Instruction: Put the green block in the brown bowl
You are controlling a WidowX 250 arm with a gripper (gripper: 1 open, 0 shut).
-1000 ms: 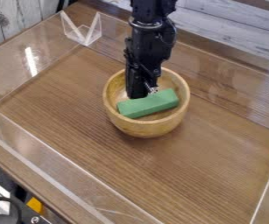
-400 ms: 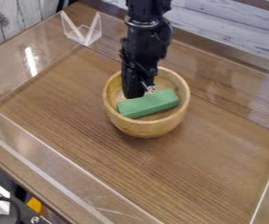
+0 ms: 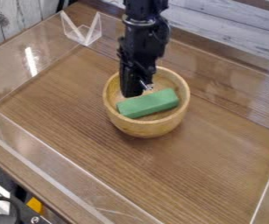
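Observation:
The green block point(image 3: 148, 105) lies flat inside the brown bowl point(image 3: 116, 120), slanting from lower left to upper right. My black gripper point(image 3: 131, 89) hangs straight down over the bowl's back left part, with its fingertips just behind the block's upper edge. The fingers look pressed together and nothing shows between them. Whether the tips touch the block is not clear from this angle.
The bowl stands mid-table on a dark wooden surface point(image 3: 207, 166) enclosed by low clear plastic walls point(image 3: 54, 166). A clear stand point(image 3: 81, 28) sits at the back left. A white planked surface lies behind.
The gripper has shifted slightly left and up. The green block stays where it was in the bowl.

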